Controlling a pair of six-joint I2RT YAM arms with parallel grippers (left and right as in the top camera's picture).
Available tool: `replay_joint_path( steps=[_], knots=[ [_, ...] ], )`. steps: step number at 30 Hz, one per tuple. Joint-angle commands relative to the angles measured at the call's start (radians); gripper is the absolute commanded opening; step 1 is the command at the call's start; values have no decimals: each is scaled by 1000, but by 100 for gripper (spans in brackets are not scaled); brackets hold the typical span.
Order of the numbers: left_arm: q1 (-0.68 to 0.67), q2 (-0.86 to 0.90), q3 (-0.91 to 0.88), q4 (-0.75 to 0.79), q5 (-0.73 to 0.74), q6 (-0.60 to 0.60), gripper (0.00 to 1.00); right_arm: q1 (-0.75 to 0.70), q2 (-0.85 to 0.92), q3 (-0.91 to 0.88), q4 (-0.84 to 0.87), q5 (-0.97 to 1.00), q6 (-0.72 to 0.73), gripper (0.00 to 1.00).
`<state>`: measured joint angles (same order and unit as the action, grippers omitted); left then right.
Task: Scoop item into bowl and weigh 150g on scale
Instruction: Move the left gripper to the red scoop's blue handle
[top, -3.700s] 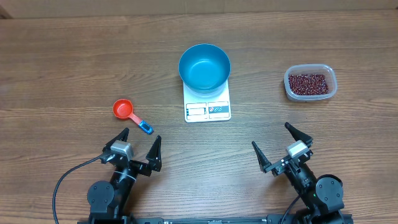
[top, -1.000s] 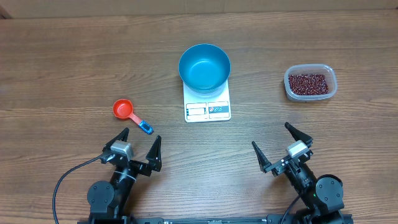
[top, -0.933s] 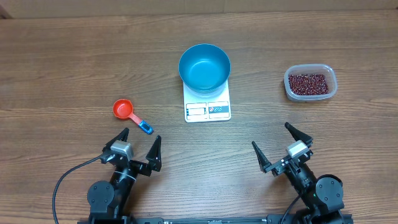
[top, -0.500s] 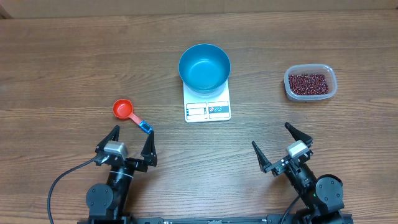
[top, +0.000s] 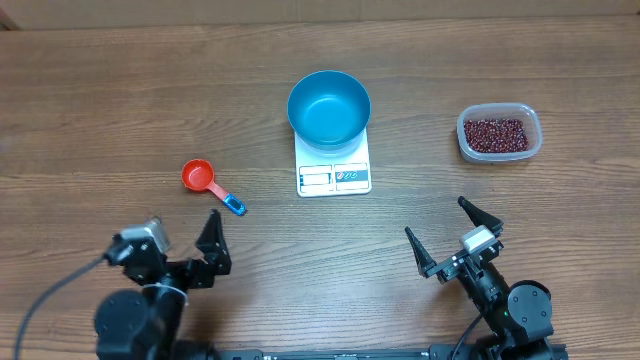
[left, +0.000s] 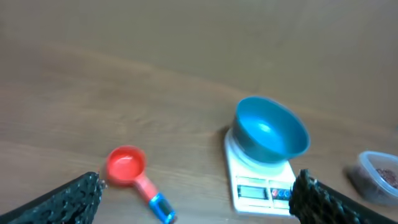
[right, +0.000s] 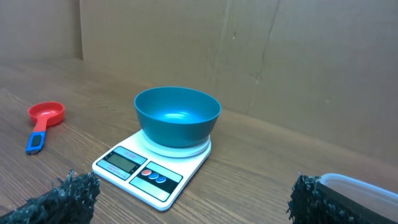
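The blue bowl (top: 329, 108) stands empty on the white scale (top: 334, 176) at the table's middle. Dark red-brown beans (top: 495, 132), the item, fill a clear tub at the right. A red scoop (top: 199, 177) with a blue handle tip lies on the left. My left gripper (top: 183, 226) is open just below the scoop's handle, holding nothing. My right gripper (top: 436, 220) is open near the front edge, below the tub. The left wrist view shows the scoop (left: 126, 165), bowl (left: 270, 130) and scale (left: 257, 186) ahead of the open left gripper (left: 196, 186). The right wrist view shows the bowl (right: 177, 115) and scale (right: 152, 168) beyond the open right gripper (right: 191, 190).
The clear tub (top: 531, 143) sits apart from the scale, to its right, and its rim (right: 360, 186) shows at the right wrist view's edge. A cardboard wall (right: 280, 56) stands behind the table. Bare wood lies between the grippers and the scale.
My left arm has swung to the left and its wrist has turned, so the gripper now sits further left under the scoop. The right arm, bowl, scale and tub have not moved.
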<state>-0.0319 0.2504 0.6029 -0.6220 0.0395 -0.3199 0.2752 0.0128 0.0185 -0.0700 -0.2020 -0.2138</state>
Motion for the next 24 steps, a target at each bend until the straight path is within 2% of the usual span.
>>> replay_joint_path(
  steps=[1, 5, 11, 18, 20, 22, 24],
  knots=[
    [5, 154, 140, -81, -80, -20, 100, -3, -10, -10, 5, 10, 3, 100],
    [5, 318, 211, -75, -25, -21, 100, -3, -10, -10, 5, 10, 3, 100],
    [5, 479, 212, -24, 138, -29, 100, -3, -10, -10, 5, 10, 3, 100],
    [5, 640, 212, -31, 133, -34, 99, -3, -10, -10, 5, 10, 3, 100],
    [5, 686, 212, -36, 82, -110, 100, -3, -10, -10, 5, 10, 3, 100],
    [5, 736, 212, -65, -4, -263, 100, -3, -10, -10, 5, 10, 3, 100],
    [5, 787, 212, -95, -61, -359, 100, -3, -10, -10, 5, 10, 3, 100]
  ],
)
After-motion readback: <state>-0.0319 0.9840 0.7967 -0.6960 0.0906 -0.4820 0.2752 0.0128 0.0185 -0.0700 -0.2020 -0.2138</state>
